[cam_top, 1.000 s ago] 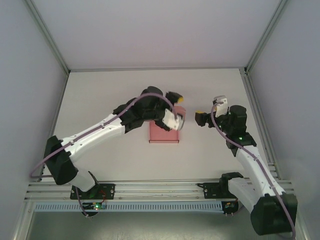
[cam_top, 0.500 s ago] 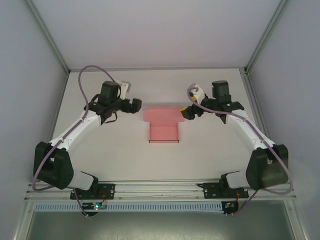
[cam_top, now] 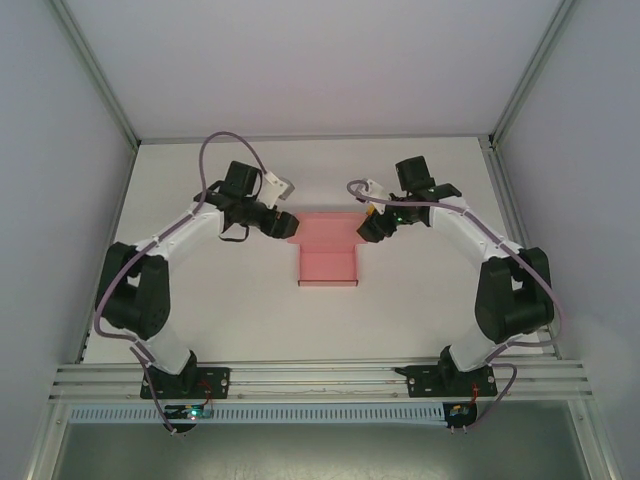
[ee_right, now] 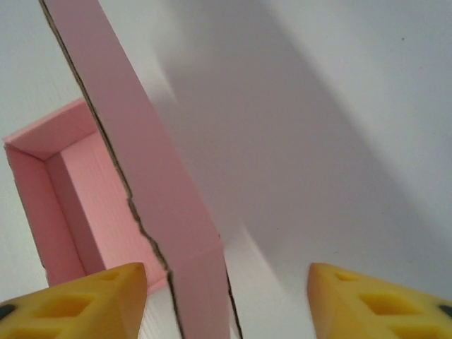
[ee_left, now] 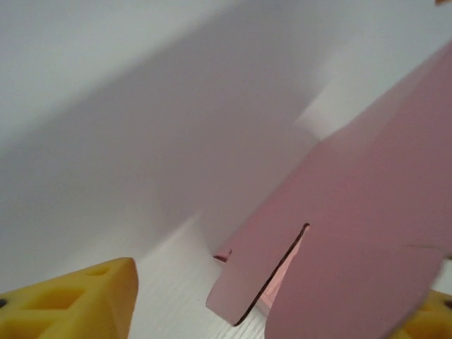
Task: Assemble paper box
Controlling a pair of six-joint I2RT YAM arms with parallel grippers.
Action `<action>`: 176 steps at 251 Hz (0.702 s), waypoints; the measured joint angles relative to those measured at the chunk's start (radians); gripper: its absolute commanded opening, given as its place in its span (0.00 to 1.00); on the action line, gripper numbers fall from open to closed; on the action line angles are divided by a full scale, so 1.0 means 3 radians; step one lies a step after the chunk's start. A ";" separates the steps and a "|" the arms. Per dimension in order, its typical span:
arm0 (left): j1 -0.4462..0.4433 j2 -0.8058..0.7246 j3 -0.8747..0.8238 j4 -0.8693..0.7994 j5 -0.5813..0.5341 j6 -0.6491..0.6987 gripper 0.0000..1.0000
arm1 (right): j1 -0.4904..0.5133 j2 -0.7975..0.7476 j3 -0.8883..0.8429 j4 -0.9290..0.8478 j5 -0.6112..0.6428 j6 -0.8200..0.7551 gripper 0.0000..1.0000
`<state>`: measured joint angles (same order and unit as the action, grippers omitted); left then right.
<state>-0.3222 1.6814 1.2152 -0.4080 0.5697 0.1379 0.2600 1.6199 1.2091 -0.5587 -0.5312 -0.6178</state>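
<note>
Right: pale pink thin-card paper box [cam_top: 328, 262] at centre of white table [cam_top: 200, 300], well off every edge. Left gripper [cam_top: 284, 224] and right gripper [cam_top: 370, 228] part-open, each astride one end flap, nothing clamped. I'd pinch both together, evenly, then fold inward without creasing.

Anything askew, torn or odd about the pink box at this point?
Nothing stands out. The paper box sits square mid-table, no tears or crushed corners visible; its wide far flap is just not folded in yet. The left gripper and right gripper flank that flap, open.
</note>
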 measured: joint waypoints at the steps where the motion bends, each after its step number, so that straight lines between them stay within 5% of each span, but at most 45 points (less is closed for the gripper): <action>1: -0.0003 0.0004 0.0001 -0.0005 0.0003 0.0008 0.53 | 0.0000 0.0003 0.0001 -0.0003 0.0000 0.0010 0.38; 16: -0.0042 0.0061 0.0023 -0.0064 0.0018 0.0065 0.45 | 0.0003 0.0046 0.0028 -0.0023 0.0001 -0.0014 0.23; 54: -0.0099 0.0093 0.0117 -0.0177 0.0009 0.0154 0.22 | 0.0052 0.0076 0.0037 -0.0086 0.0006 0.0004 0.00; 88: -0.0135 0.0103 0.0211 -0.0221 -0.0076 0.0118 0.00 | 0.0088 0.0070 0.0041 -0.0075 0.0065 0.0056 0.00; 122: -0.0267 0.0128 0.0312 -0.0277 -0.0381 -0.0020 0.00 | 0.0148 0.0014 0.0033 -0.0014 0.0287 0.0305 0.00; 176: -0.0500 0.0128 0.0446 -0.0131 -0.1165 -0.0739 0.00 | 0.0463 -0.0179 -0.0114 0.0544 0.1195 0.1258 0.00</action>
<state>-0.4721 1.7199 1.3491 -0.4473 0.2203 -0.0837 0.3988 1.5661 1.1748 -0.3954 -0.1726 -0.2405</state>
